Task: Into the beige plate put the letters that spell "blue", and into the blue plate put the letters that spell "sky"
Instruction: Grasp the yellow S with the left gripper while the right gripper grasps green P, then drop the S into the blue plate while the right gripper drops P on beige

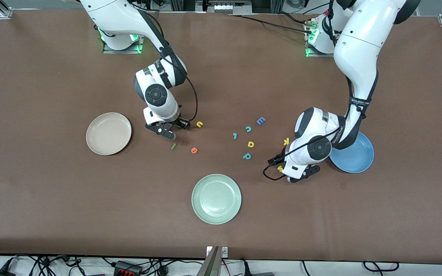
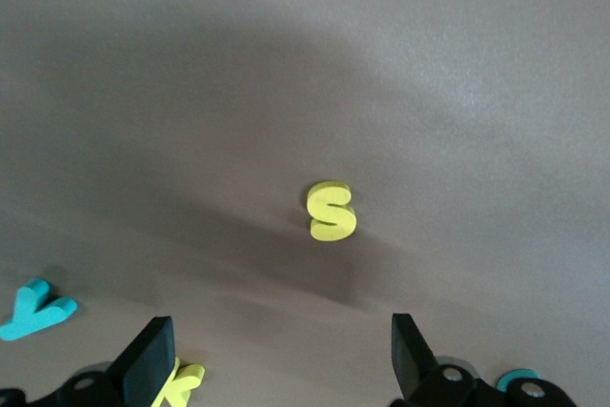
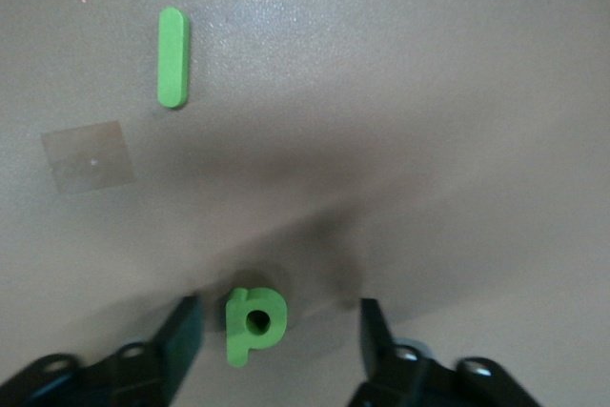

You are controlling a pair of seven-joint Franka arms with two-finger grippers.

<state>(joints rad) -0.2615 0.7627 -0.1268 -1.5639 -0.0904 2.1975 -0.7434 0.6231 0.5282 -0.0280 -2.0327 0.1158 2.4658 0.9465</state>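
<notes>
We see three round plates on the brown table (image 1: pixel 33 191), and all three hold nothing. The beige plate (image 1: pixel 108 133) lies toward the right arm's end, the blue plate (image 1: pixel 353 153) toward the left arm's end with the left arm's wrist partly over it, and a pale green plate (image 1: pixel 216 198) sits nearest the front camera between them. Every letter lies on the tabletop. The right gripper (image 3: pixel 276 340) is low over the table just beside the beige plate, its fingers (image 3: pixel 181 335) standing apart on either side of the green p (image 3: pixel 255 324) with gaps showing, so nothing is clamped. The thin green l (image 1: pixel 173 146) lies near it, nearer the front camera, with the orange e (image 1: pixel 194 150) beside that and the yellow u (image 1: pixel 199 124) just beside the gripper. The left gripper (image 2: pixel 276 364) hangs low beside the blue plate, fingers (image 2: pixel 152 359) spread wide and holding nothing, above the yellow s (image 2: pixel 332 211). The teal y (image 2: pixel 33 310) and the yellow k (image 1: pixel 286 141) lie near it. In the middle of the table lie the blue E (image 1: pixel 260 120), a teal c (image 1: pixel 248 128), a teal l-like piece (image 1: pixel 235 135), a yellow a (image 1: pixel 251 144) and a teal p (image 1: pixel 247 156).
</notes>
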